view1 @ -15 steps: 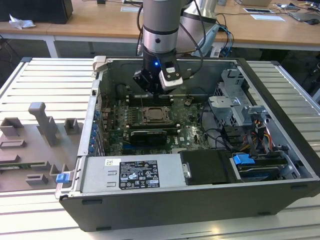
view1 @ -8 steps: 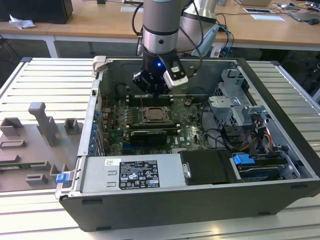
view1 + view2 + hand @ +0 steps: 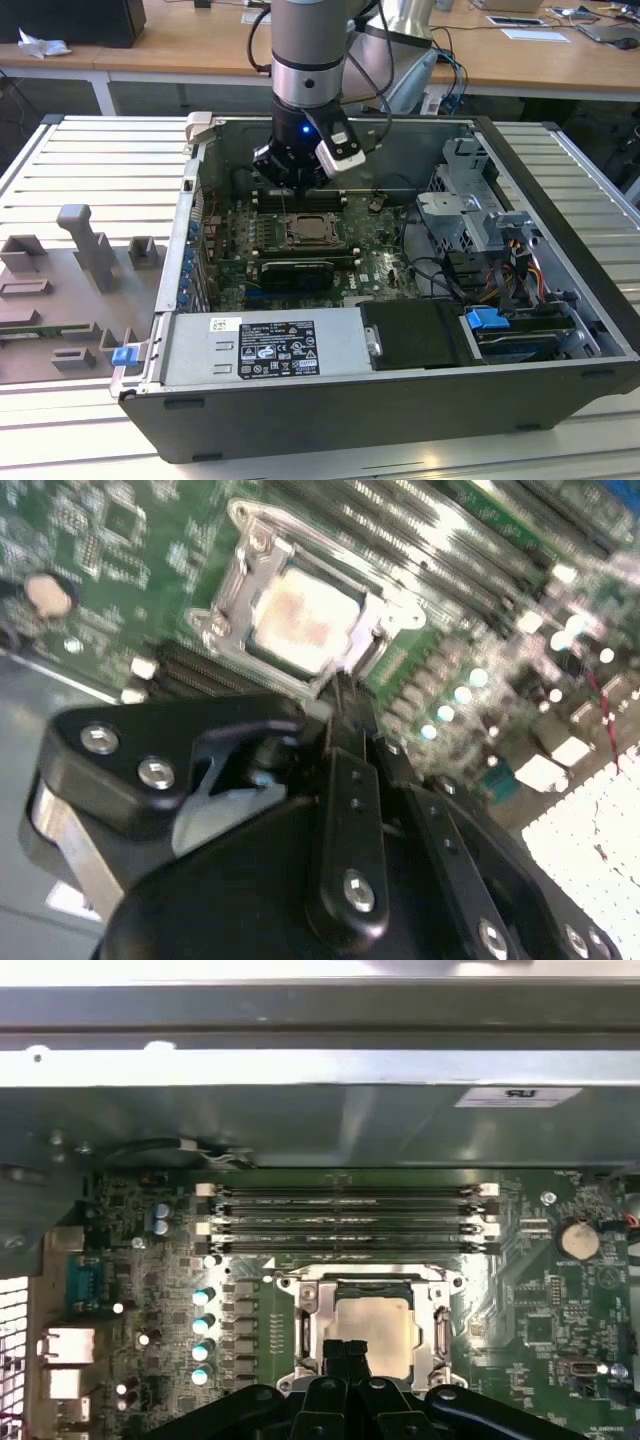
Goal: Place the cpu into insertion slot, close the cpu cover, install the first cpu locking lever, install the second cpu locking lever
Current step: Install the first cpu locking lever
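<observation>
1. The black jointed gripper (image 3: 347, 1352) sits closest to the lens in both wrist views. Its fingers (image 3: 350, 720) are pressed together into one narrow tip, with nothing visibly pinched.
2. That tip hangs over the socket's edge on the side away from the long black memory slots (image 3: 345, 1220). The small square silver-beige cpu (image 3: 378, 1332) lies just beyond it, toward those slots.
3. The cpu lies flat, metal top up, in the dark metal-rimmed insertion slot (image 3: 310, 232) on the green motherboard (image 3: 520, 1290). Being square, it has no long axis, and its edges run parallel to the memory slots.
4. The thin silvery cpu cover (image 3: 235, 590) appears folded down, framing the chip.
5. The arm stands upright over the open grey computer case (image 3: 300, 430) on the slatted metal table (image 3: 100, 150).
</observation>
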Motion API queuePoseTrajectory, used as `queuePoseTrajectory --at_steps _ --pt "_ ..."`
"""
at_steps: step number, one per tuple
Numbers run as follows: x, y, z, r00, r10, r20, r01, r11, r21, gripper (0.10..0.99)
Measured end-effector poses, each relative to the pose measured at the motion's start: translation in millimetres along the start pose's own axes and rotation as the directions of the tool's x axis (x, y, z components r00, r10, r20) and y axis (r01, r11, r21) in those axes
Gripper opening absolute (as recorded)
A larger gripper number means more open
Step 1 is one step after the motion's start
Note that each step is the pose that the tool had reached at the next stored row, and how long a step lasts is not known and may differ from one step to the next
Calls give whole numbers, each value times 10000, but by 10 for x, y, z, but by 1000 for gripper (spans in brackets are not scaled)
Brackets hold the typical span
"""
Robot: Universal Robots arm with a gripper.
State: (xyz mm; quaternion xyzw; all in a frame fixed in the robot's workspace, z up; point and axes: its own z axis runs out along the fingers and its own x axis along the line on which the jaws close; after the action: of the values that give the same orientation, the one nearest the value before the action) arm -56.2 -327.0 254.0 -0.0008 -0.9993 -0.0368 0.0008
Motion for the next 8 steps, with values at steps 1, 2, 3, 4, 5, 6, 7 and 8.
queuePoseTrajectory --at_steps 1,2,3,4,5,6,7,8 --pt "50 0 0 10000 0 4 0 10000 0 110" --pt "92 0 0 10000 0 7 0 10000 -1 110" --pt "167 0 1 10000 1 10 -1 10000 -1 110" --pt "242 6 2 10000 1 11 -1 10000 -3 110" --pt "277 20 2 10000 0 10 0 10000 -6 110" --pt "291 32 3 10000 0 10 0 10000 -7 110" --pt "299 41 4 10000 0 10 0 10000 -9 110" --pt "319 70 6 10000 1 10 -1 10000 -12 110"
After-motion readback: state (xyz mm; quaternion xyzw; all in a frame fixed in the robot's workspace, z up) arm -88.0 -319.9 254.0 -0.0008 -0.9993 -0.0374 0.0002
